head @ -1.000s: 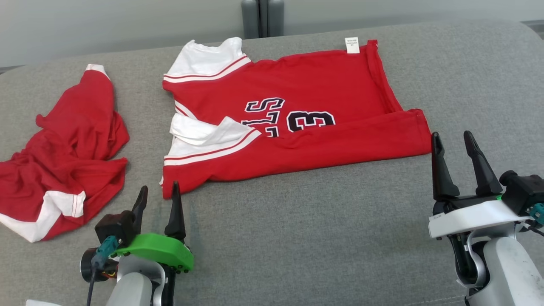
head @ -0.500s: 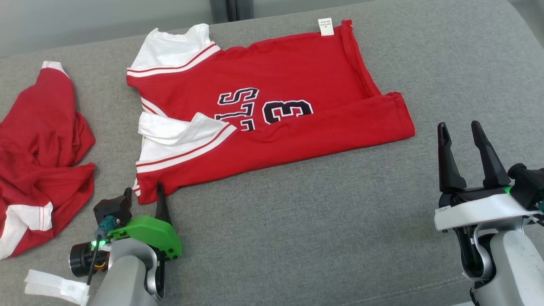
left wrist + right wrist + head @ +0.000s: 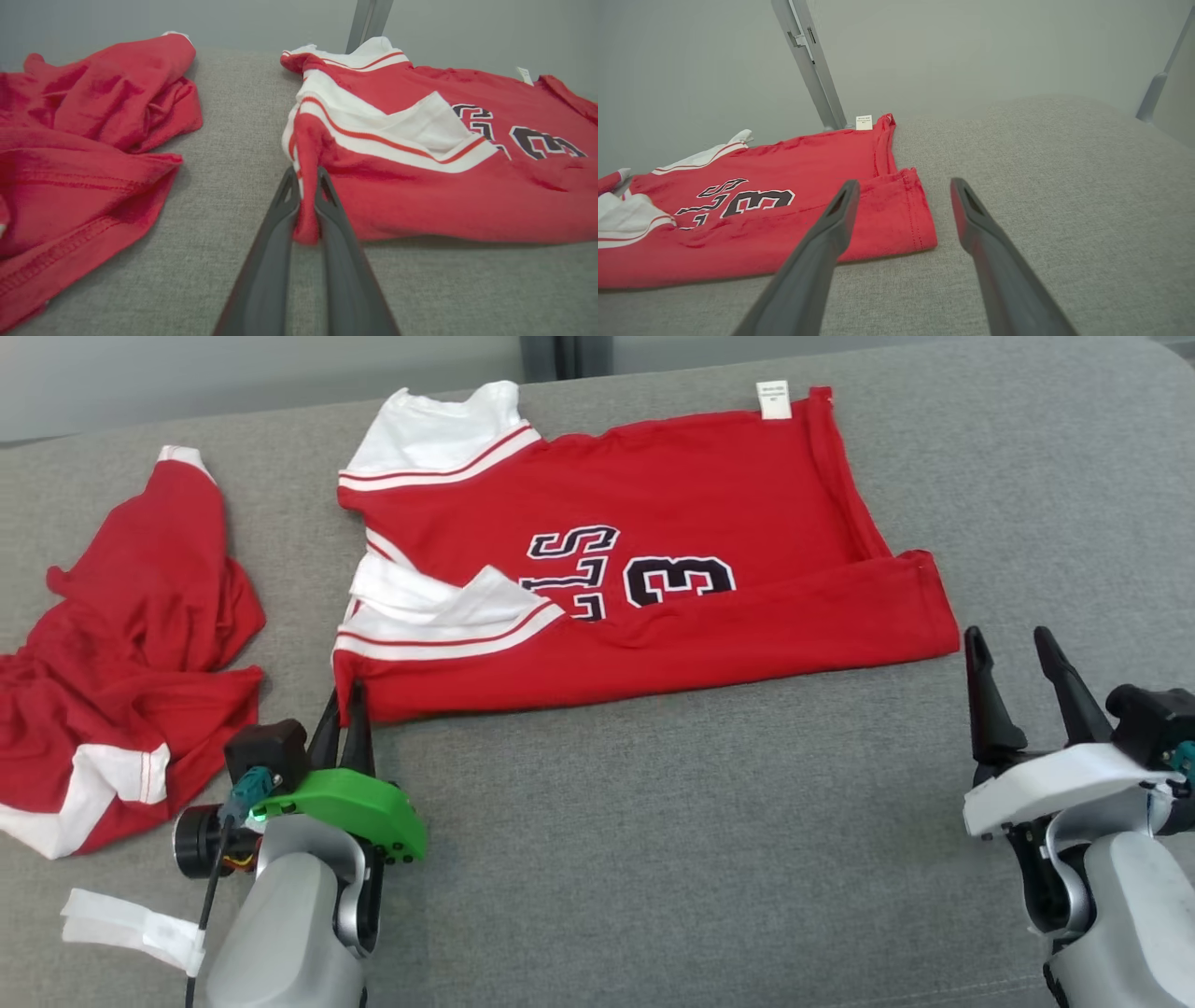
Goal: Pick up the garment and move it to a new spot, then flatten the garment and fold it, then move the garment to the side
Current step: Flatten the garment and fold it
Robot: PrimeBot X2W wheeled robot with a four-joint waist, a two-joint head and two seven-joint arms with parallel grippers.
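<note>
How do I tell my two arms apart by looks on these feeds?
The left gripper has a green housing, the right gripper a white housing. Both have two long dark tapered fingers, a black module with a teal connector, and pale grey forearms. A black cable runs down the left.

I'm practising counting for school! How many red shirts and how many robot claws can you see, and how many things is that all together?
Red shirts: 2, the flat shirt and the crumpled shirt
Claws: 2, the left claw and the right claw
Total: 4
</note>
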